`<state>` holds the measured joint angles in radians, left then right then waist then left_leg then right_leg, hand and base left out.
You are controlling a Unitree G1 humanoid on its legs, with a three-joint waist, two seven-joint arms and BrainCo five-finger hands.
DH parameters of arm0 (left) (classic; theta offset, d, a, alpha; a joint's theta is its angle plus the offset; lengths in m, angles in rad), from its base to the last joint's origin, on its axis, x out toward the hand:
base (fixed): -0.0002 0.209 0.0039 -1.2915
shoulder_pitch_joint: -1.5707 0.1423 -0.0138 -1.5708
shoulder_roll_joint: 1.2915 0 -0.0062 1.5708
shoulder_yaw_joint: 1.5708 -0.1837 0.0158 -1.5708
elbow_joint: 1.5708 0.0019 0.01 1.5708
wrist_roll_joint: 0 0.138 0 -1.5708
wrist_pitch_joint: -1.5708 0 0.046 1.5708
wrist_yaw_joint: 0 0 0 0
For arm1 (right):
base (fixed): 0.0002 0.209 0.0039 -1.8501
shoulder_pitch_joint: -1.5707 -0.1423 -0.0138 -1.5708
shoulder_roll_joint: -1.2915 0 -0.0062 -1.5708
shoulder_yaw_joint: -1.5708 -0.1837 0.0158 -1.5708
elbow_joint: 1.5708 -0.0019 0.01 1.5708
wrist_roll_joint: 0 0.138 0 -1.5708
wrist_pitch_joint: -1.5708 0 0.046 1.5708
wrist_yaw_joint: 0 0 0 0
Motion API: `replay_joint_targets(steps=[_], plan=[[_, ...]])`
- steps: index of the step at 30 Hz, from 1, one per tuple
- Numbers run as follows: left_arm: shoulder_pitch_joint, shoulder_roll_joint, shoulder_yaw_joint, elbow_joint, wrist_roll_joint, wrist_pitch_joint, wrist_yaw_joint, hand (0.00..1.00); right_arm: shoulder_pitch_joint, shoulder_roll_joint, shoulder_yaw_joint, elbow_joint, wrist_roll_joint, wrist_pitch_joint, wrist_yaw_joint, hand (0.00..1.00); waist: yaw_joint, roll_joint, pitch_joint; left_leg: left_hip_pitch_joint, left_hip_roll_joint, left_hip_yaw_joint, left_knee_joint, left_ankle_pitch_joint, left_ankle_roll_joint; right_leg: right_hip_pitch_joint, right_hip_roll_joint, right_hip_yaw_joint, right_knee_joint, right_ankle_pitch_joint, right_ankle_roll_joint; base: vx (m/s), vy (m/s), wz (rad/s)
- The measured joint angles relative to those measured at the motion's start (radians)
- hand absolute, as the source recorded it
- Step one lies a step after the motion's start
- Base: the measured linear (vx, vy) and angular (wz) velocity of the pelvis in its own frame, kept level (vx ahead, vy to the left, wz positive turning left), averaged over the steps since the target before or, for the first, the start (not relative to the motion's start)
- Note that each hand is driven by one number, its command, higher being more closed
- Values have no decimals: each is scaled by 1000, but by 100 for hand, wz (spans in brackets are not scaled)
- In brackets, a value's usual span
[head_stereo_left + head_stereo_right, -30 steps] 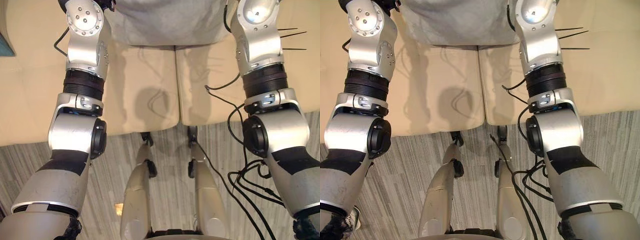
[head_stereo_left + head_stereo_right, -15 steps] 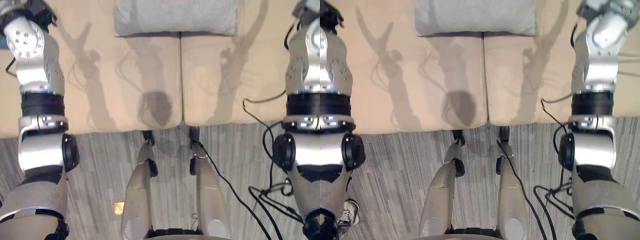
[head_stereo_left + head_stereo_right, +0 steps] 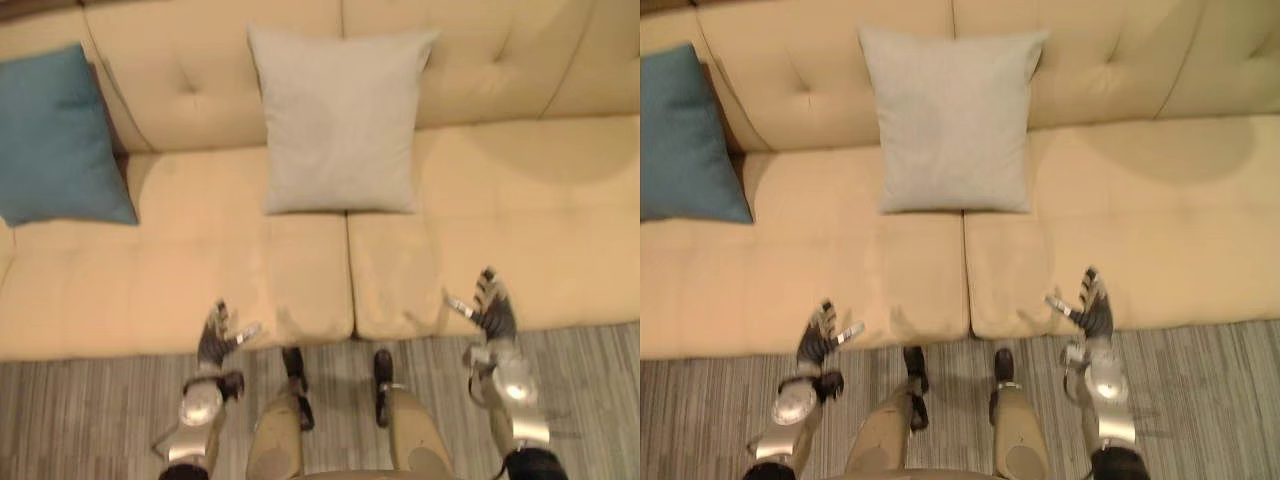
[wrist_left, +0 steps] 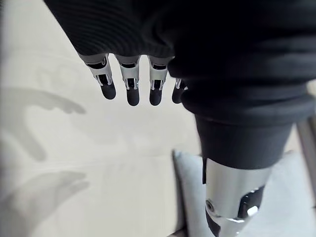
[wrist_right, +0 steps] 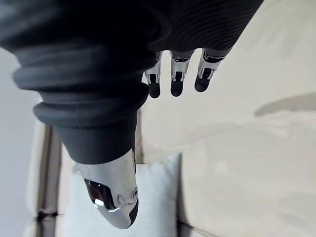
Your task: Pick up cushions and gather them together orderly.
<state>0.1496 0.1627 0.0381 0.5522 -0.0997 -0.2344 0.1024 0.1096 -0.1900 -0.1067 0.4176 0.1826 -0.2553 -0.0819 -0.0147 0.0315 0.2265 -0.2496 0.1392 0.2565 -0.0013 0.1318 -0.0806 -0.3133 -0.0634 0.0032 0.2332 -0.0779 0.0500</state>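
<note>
A light grey cushion (image 3: 340,120) leans upright against the backrest in the middle of the beige sofa (image 3: 200,290). A teal cushion (image 3: 55,135) leans at the sofa's left end, apart from the grey one. My left hand (image 3: 215,335) hovers open at the seat's front edge, left of the centre seam, holding nothing. My right hand (image 3: 490,305) is open too, over the front edge to the right of the seam. In the left wrist view the straight fingers (image 4: 128,86) point at the seat, with the grey cushion (image 4: 190,197) beyond. The grey cushion (image 5: 153,197) also lies past my right thumb.
The sofa has a tufted backrest (image 3: 180,70) and two seat pads meeting at a centre seam (image 3: 348,270). Grey striped carpet (image 3: 80,420) runs along the sofa's front.
Both arms have dropped from beside the grey cushion to the seat's front edge, hands open. The camera has pulled back, so most of the sofa and the teal cushion show.
</note>
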Motion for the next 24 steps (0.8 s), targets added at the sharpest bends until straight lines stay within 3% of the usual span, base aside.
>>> replay_joint_targets(steps=[7, 10, 14, 17, 18, 19, 20, 21, 22, 23, 24], plan=[[108, -7, 48, 182, 108, 22, -59, 0, 167, 12, -1, 268, -160, 35, 67, 0, -5, -12, -111, 171, -16, 22, -94, -12, -4, 160, 7, 25, -119, 17, 25, 42, 18, -11], [109, -6, 47, 209, 124, 28, -64, 0, 171, 12, -1, 337, -186, 48, 73, 0, -19, -21, -125, 190, -22, 31, -94, -12, -3, 182, 0, 34, -135, 27, 35, 29, 28, -6], [88, 1, 45, 209, 131, 29, -65, 0, 116, 14, 8, 352, -189, 66, 77, 0, -15, -42, -104, 191, -26, 89, -86, -13, -1, 154, 2, 97, -134, 71, 40, -23, 28, -46], [33, 8, 38, 183, 129, 29, -64, 0, 82, 27, 32, 301, -192, 66, 62, 0, -1, -62, -85, 78, -10, 116, 52, -52, 51, 85, -12, 124, -125, 134, 74, -91, 25, -33], [26, 0, 35, 163, 129, 29, -61, 0, 74, 21, 37, 290, -192, 66, 62, 0, 6, -42, -80, 46, 30, 120, 80, -71, 71, 65, 10, 119, -108, 152, 97, -150, 29, -9], [17, -3, 34, 140, 129, 26, -57, 0, 55, 28, 46, 282, -192, 70, 59, 0, 4, -31, -56, 41, 49, 114, 108, -77, 80, -3, 8, 64, 186, 29, 25, -108, -9, 14], [25, -3, 32, 122, 129, 28, -56, 0, 77, 36, 54, 272, -192, 70, 59, 0, 4, -25, -50, 52, 47, 95, 124, -80, 84, -20, -12, 40, 465, -56, 23, -104, -14, 32], [29, -3, 32, 118, 129, 29, -56, 0, 88, 38, 61, 267, -192, 70, 59, 0, 8, -26, -50, 59, 45, 88, 127, -81, 86, -18, -19, 40, 545, -76, 28, -141, -90, 45], [42, -3, 32, 103, 129, 32, -54, 0, 93, 38, 85, 261, -193, 69, 59, 0, 14, -41, -58, 59, 39, 70, 137, -79, 86, 21, -36, 44, 659, -103, 58, -137, -111, 35], [49, -5, 33, 95, 129, 32, -53, 0, 93, 38, 95, 259, -193, 68, 59, 0, 19, -51, -63, 51, 34, 63, 142, -73, 84, 43, -45, 49, 667, -109, 69, -153, -140, 39], [54, -3, 33, 85, 129, 34, -51, 0, 94, 40, 101, 261, -193, 68, 58, 0, 30, -81, -75, 31, 17, 56, 146, -56, 78, 88, -55, 61, 602, -101, 82, -183, -193, 32]])
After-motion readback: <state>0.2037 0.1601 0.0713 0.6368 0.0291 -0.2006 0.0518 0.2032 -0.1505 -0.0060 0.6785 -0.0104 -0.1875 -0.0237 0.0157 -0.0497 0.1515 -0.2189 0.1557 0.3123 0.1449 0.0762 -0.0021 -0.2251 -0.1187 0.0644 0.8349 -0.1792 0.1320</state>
